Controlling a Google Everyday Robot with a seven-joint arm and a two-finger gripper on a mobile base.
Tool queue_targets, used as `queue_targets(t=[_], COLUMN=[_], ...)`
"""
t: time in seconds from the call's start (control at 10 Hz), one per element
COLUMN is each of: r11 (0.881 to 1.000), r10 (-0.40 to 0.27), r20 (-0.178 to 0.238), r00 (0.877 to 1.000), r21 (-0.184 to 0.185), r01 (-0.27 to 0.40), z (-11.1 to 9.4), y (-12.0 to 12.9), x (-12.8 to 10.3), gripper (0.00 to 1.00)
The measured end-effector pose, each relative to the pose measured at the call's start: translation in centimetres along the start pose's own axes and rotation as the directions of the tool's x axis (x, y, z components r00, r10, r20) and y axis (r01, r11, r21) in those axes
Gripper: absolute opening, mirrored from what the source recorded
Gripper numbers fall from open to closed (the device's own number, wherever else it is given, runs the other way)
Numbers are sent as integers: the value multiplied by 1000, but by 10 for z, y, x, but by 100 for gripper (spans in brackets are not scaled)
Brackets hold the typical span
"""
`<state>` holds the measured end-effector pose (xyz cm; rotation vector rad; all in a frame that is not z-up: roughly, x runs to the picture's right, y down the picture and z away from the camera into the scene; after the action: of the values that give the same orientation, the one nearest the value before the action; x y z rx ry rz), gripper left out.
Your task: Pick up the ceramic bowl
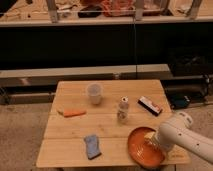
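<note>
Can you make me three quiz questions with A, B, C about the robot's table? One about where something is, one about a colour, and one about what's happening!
1. Where is the bowl?
A) on a chair
B) at the front edge of the table, by the claw
C) on the floor

2. What colour is the sponge?
A) blue
B) green
C) yellow

3. What is the bowl doing?
A) hanging in the air
B) lying upside down
C) resting on the table

Answers:
1 B: the claw is at the bowl's side, near the front edge.
2 A: it looks blue next to the orange bowl.
3 C: it sits open side up on the wood.
</note>
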<state>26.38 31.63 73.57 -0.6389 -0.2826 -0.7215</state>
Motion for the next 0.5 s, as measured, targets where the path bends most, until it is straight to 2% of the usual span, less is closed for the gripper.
queue_targets(t=[0.4, 0.5], r11=[1000, 1000], r10=[1, 1], r20=[13, 15], r00=[1000, 1000], r21=[-3, -2], r01=[-1, -1], z=[5, 6], y=[1, 0], x=[-3, -3], gripper=[80, 76])
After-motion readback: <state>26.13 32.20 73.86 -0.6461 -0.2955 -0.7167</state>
